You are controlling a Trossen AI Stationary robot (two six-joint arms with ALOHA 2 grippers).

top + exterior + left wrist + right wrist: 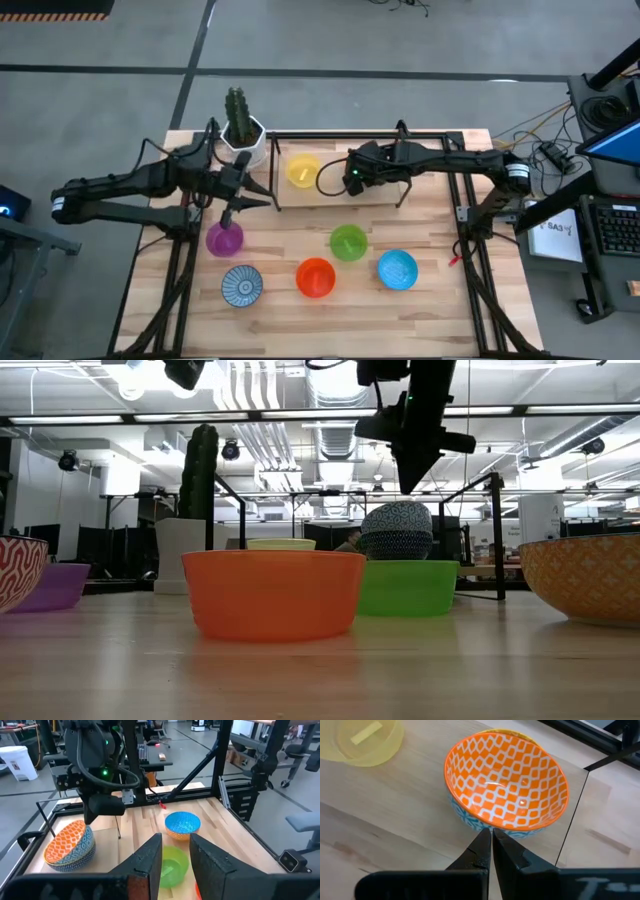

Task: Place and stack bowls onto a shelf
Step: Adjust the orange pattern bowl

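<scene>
Light-wood shelf (385, 815) carries an orange-lattice bowl (506, 787) (blue-patterned outside) just ahead of the right gripper (491, 842), jaws shut on the bowl's rim; a yellow bowl (362, 740) sits nearby on the shelf.

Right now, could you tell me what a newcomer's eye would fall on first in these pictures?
Probably the round orange diamond-patterned bowl on the low light-wood shelf, with the right tool shut at its rim, beside a translucent yellow bowl. Next, the bright scatter on the wooden table: purple bowl, green bowl, orange-red bowl and blue bowl.
</scene>
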